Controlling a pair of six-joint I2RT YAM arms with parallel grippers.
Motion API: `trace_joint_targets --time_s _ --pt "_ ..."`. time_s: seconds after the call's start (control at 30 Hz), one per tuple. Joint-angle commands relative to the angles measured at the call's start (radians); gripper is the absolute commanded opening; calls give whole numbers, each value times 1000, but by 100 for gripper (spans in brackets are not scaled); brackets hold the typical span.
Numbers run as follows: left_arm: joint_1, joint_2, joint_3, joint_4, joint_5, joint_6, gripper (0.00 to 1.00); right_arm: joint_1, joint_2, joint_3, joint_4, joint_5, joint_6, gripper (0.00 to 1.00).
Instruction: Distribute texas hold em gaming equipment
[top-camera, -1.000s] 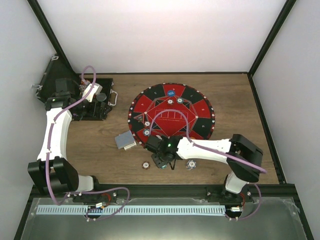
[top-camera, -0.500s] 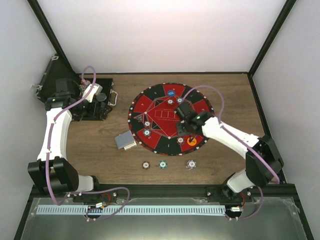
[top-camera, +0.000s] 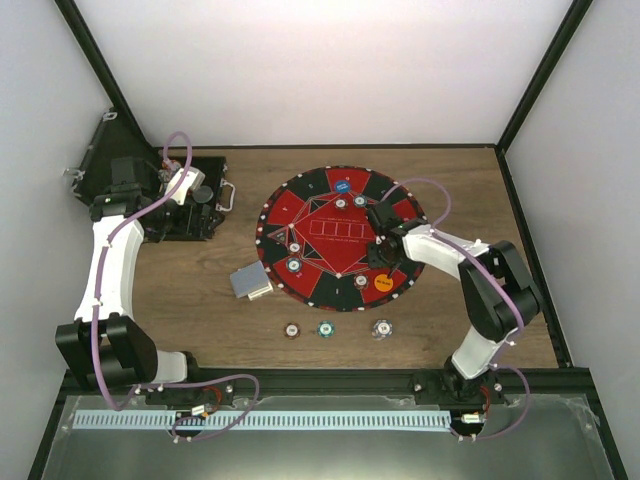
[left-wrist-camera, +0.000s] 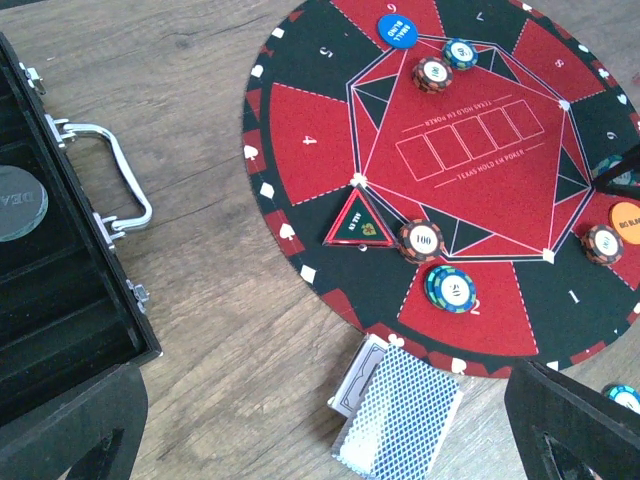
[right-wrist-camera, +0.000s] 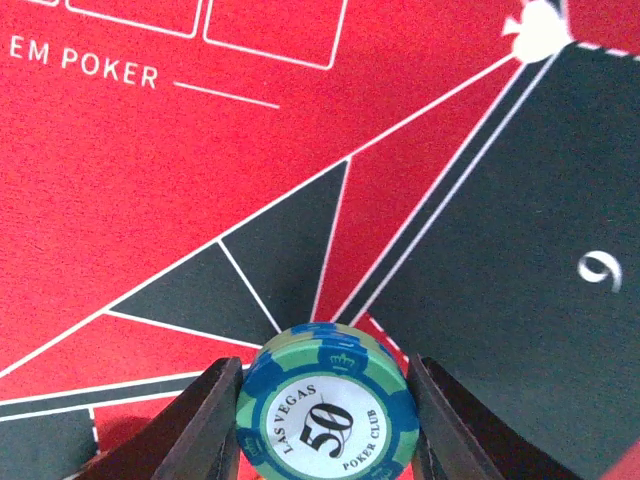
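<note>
The right claw (top-camera: 384, 244) pinches a round teal poker chip (right-wrist-camera: 325, 408) over the red-and-black mat (top-camera: 300, 200). The left claw (top-camera: 203, 198) — spread wide — hangs by the black hinged case (top-camera: 110, 150).

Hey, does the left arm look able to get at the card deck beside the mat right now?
Likely yes. The left gripper hangs open and empty by the case, the deck lies uncovered on the table beside the mat, and the right gripper is away over the mat's other side.
</note>
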Motion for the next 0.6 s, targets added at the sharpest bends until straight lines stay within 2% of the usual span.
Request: trace_joint_targets --time_s 0.0,0.43,0.47,0.57 --pt "5 -17 5 -2 18 20 100 -13 32 5 65 -17 -5 22" --pt "4 -10 6 2 9 28 100 -26 69 -17 91 -1 5 23" --pt "5 -11 6 2 8 28 100 -26 69 -15 88 -1 8 25" --pt "6 -13 9 0 9 28 100 -26 65 -8 65 29 24 52"
